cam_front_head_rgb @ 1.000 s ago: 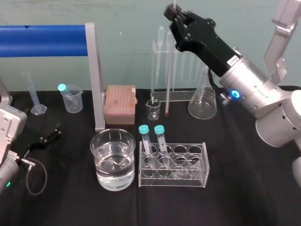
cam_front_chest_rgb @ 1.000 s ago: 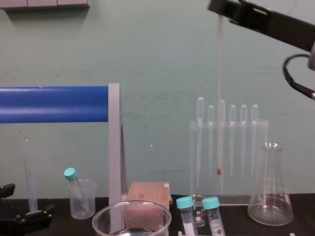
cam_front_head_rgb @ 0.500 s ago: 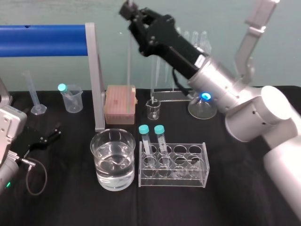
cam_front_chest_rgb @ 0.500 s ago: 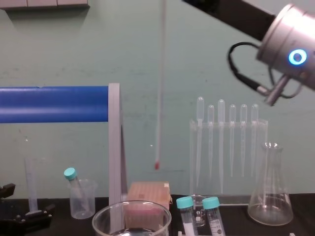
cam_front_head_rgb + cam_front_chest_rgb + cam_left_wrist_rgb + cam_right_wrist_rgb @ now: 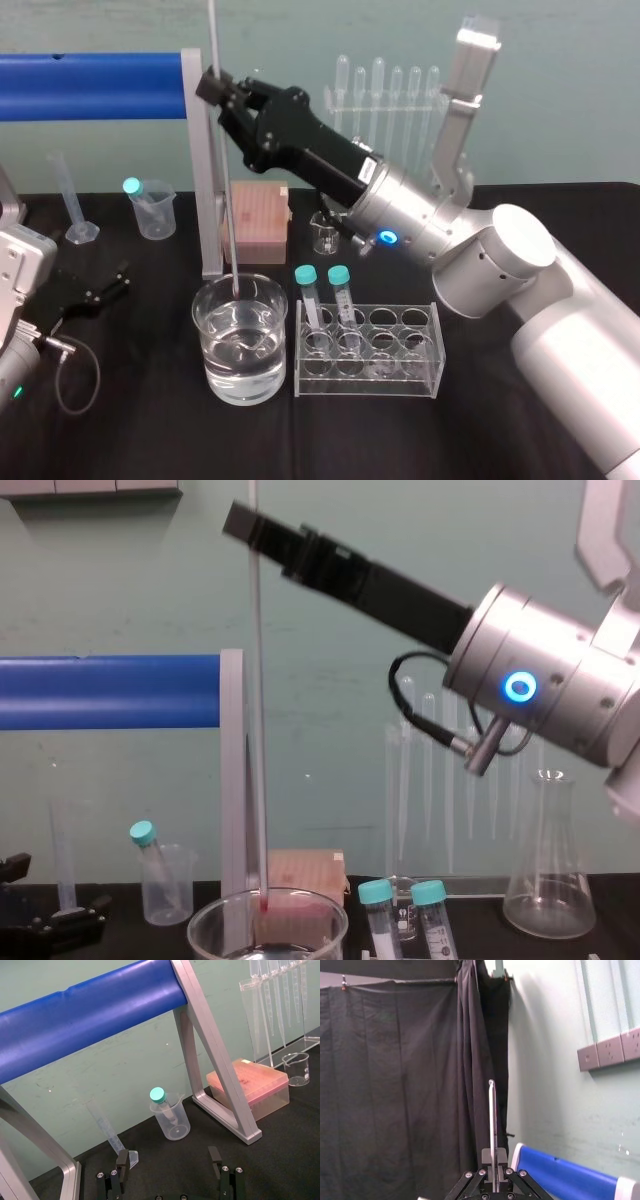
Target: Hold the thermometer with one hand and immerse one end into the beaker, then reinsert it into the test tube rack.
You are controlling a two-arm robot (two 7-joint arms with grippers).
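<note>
Change: thermometer (image 5: pixel 226 190) carried leftward since half a second ago, from above the pink box (image 5: pixel 262 215) to the beaker (image 5: pixel 203 318).
Right gripper (image 5: pixel 213 85): raised over the beaker, pinching the thermometer's upper part.
Thermometer: upright; its red tip is inside the beaker's rim, still above the water surface.
Test tube rack (image 5: pixel 368 352): just beside the beaker, on its right.
Left gripper (image 5: pixel 167 1157): parked low at far left, fingers spread.

The beaker (image 5: pixel 214 352) stands toward the worktop's (image 5: pixel 150 430) front edge, the tube rack (image 5: pixel 367 352) just beside it on the right. The thermometer (image 5: pixel 227 180) stands upright, its lower end inside the beaker, the tip box (image 5: pixel 262 215) behind.
</note>
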